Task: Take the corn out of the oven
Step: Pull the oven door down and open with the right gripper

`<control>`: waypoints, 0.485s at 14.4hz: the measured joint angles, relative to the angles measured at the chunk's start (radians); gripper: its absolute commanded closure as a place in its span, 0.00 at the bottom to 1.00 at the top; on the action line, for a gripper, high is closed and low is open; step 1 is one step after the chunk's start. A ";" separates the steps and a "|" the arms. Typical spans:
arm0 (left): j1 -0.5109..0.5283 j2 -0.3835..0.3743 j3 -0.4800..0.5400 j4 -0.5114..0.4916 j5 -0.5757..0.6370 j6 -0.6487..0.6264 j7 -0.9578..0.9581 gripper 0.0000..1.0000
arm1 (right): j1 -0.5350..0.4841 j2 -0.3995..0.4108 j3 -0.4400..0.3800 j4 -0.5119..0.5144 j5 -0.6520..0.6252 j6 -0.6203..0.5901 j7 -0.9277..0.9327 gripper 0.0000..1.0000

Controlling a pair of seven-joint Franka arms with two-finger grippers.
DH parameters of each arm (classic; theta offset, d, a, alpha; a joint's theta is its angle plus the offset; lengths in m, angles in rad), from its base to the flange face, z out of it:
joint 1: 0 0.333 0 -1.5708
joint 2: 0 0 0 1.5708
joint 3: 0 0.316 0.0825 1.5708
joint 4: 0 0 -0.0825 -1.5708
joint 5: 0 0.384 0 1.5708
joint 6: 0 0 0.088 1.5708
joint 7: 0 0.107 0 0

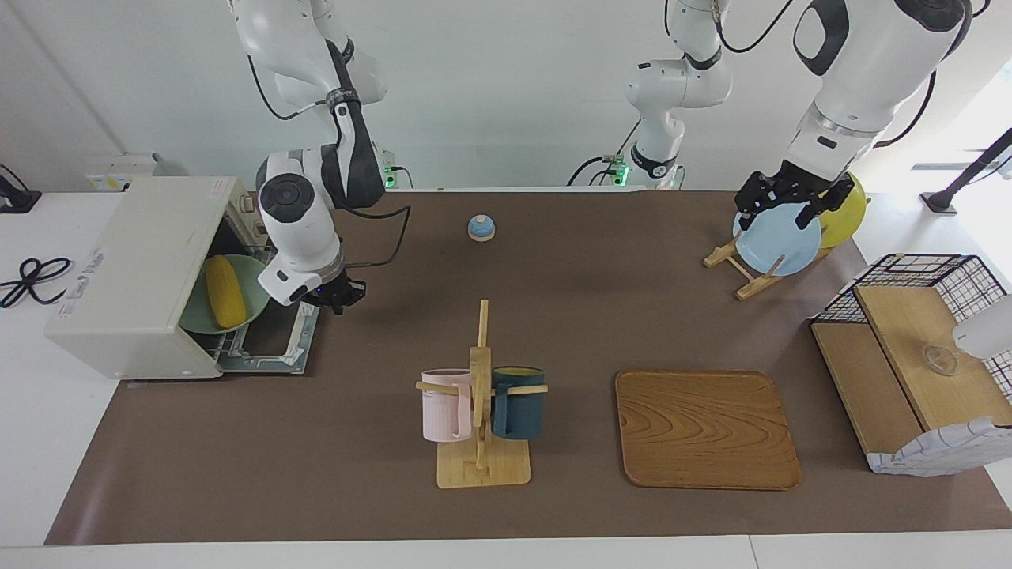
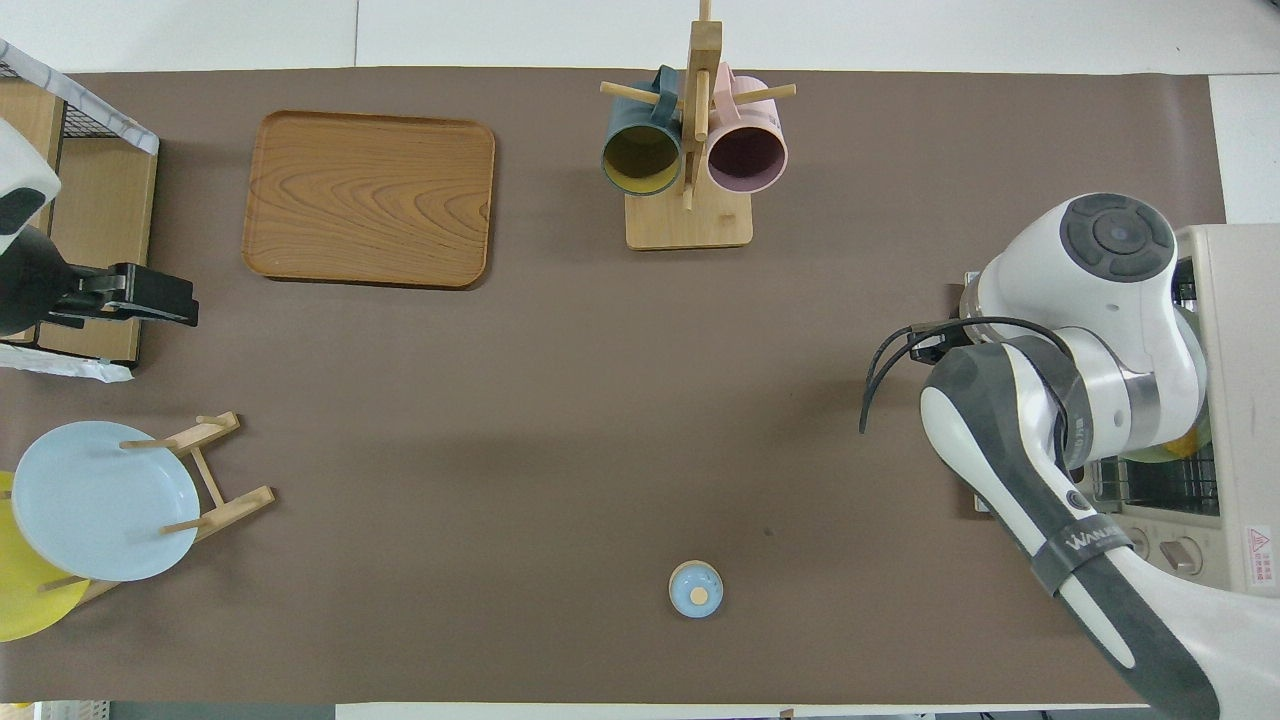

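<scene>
The oven (image 1: pixel 134 276) sits at the right arm's end of the table (image 1: pixel 553 316), door down. Inside, on a green plate (image 1: pixel 237 312), lies the corn (image 1: pixel 224 291), long axis running along the door's hinge. The right pincer (image 1: pixel 341 295), tips together and empty, hangs just off the door's edge, the corn oven-ward of it. The left pincer (image 1: pixel 779 199), apart, waits high beside the plate rack (image 1: pixel 743 269).

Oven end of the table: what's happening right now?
The oven stands open, its door folded down, with the corn lying on a green plate inside. The right gripper is shut and empty, just above the mat beside the door. The left gripper waits, open, high beside the blue plate in its rack.
</scene>
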 measured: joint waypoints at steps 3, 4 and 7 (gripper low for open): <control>0.000 0.000 0.000 -0.001 0.000 -0.001 0.000 0.00 | -0.006 -0.039 -0.013 0.002 -0.048 -0.079 -0.001 0.42; 0.000 0.000 0.001 -0.001 0.000 -0.001 0.000 0.00 | -0.016 -0.054 -0.013 0.001 -0.069 -0.105 -0.003 0.42; 0.000 0.000 0.001 -0.001 0.000 0.000 0.000 0.00 | -0.079 -0.074 -0.014 -0.006 -0.082 -0.128 -0.069 0.42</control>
